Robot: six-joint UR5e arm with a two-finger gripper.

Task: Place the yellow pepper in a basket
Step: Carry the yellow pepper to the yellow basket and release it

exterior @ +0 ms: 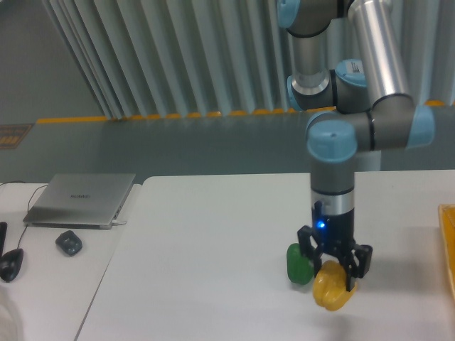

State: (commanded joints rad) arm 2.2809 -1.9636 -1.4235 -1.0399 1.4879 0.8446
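The tool [334, 273] grips the yellow pepper [332, 290] — glossy, lobed, rounded — above the table [199, 270].

Silver arm tubes, light-blue joint caps, black tool [334, 261], blue light

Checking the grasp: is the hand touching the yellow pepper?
Touching. The camera view shows the hand with its fingers clamped against the top of the yellow pepper, no gap visible.
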